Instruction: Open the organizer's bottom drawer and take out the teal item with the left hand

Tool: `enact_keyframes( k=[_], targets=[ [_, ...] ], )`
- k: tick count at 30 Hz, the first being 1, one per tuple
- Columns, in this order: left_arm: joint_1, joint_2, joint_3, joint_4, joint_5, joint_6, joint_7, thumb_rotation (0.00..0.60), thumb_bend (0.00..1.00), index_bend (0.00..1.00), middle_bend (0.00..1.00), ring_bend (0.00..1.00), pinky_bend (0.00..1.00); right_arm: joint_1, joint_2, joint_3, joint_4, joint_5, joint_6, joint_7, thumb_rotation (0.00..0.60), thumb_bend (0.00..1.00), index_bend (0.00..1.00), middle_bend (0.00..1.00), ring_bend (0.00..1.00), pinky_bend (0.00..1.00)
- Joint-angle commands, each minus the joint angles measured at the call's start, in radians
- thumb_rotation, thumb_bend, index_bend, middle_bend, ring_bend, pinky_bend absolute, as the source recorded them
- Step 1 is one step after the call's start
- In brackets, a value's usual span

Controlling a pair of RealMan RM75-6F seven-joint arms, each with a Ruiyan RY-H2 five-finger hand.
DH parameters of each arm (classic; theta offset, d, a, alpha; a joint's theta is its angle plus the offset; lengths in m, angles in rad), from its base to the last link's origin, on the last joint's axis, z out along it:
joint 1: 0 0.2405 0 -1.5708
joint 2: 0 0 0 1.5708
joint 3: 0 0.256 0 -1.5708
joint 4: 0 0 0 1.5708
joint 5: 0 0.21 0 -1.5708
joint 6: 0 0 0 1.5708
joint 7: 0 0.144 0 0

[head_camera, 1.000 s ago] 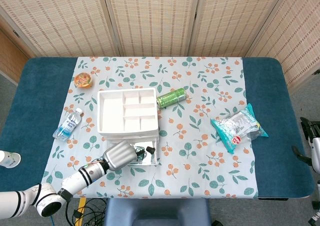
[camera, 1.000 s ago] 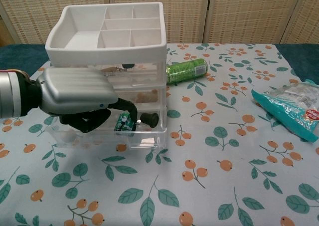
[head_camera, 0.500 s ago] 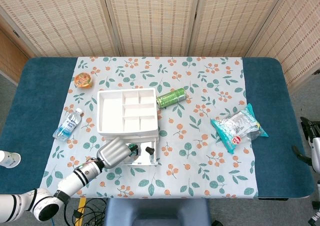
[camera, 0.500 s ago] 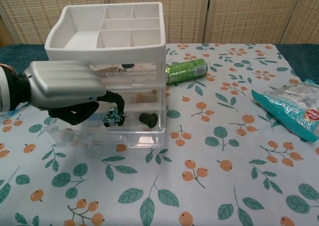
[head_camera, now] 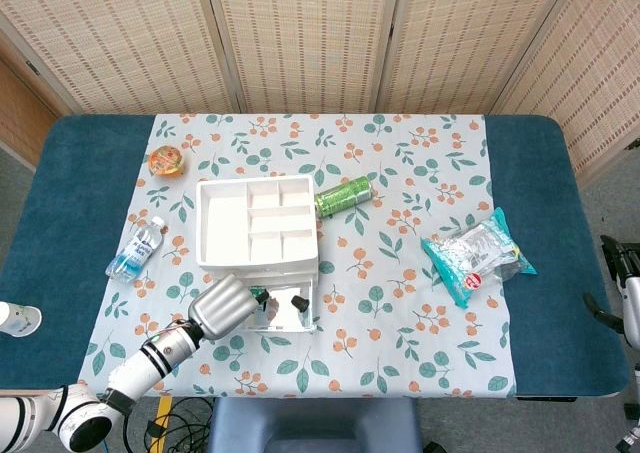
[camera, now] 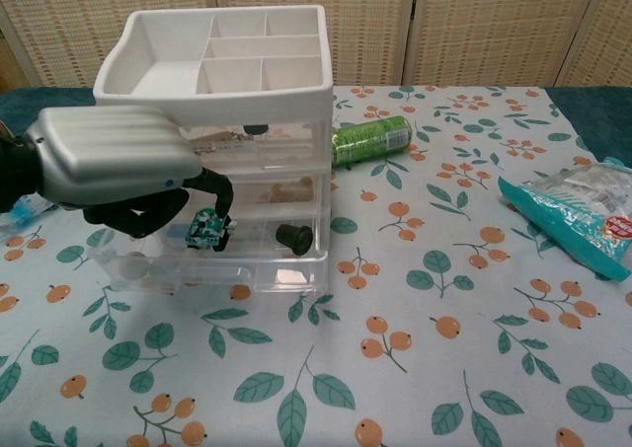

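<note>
The left hand (camera: 118, 176) hangs over the front left part of the organizer's (camera: 222, 67) pulled-out bottom drawer (camera: 212, 264), its silver back turned up and its dark fingers (camera: 212, 195) curled down. Between the fingertips it pinches the teal item (camera: 206, 229), a small flat piece that sits just under the hand, lifted above the drawer floor. In the head view the same hand (head_camera: 222, 306) shows at the near left corner of the organizer (head_camera: 258, 222), with the teal item (head_camera: 260, 295) at its far right edge.

To the right of the hand, inside the drawer, is a dark stopper-like object (camera: 292, 236). Beyond the organizer and further right lies a green can (camera: 368, 138) on its side on the floral cloth of the tabletop (camera: 415, 309). Well to the right rests a teal snack bag (camera: 578, 215). In the head view a water bottle (head_camera: 137, 248) lies left of the organizer, and an orange cup (head_camera: 166, 160) stands further back.

The right hand (head_camera: 622, 283) barely shows at the right edge of the head view; whether it is open or closed I cannot tell
</note>
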Motion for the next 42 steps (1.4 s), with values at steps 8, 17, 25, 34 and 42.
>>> enact_keyframes(
  k=[8, 17, 25, 34, 42],
  targets=[
    [0.024, -0.045, -0.004, 0.108, 0.211, 0.084, -0.165, 0.600, 0.53, 0.32, 0.95, 0.97, 1.00, -0.006, -0.001, -0.002, 0.005, -0.003, 0.005, 0.011, 0.600, 0.26, 0.12, 0.25, 0.26, 0.19],
    [0.031, -0.089, 0.001, 0.225, 0.340, 0.138, -0.256, 0.600, 0.25, 0.34, 0.95, 0.98, 1.00, -0.009, 0.000, -0.004, 0.009, -0.009, 0.008, 0.021, 0.600, 0.26, 0.12, 0.26, 0.27, 0.23],
    [0.036, -0.098, 0.013, 0.275, 0.407, 0.156, -0.280, 0.600, 0.24, 0.36, 0.95, 0.99, 1.00, -0.009, 0.000, -0.004, 0.009, -0.013, 0.010, 0.022, 0.600, 0.26, 0.12, 0.26, 0.27, 0.25],
    [0.037, -0.107, 0.024, 0.337, 0.476, 0.167, -0.257, 0.600, 0.24, 0.35, 0.95, 0.99, 1.00, -0.011, 0.003, -0.005, 0.002, -0.018, 0.015, 0.018, 0.600, 0.26, 0.12, 0.27, 0.28, 0.25],
    [0.047, -0.106, 0.023, 0.366, 0.494, 0.174, -0.254, 0.600, 0.24, 0.35, 0.95, 0.99, 1.00, -0.012, 0.000, -0.006, 0.004, -0.019, 0.015, 0.020, 0.600, 0.24, 0.12, 0.27, 0.29, 0.25]
  ],
)
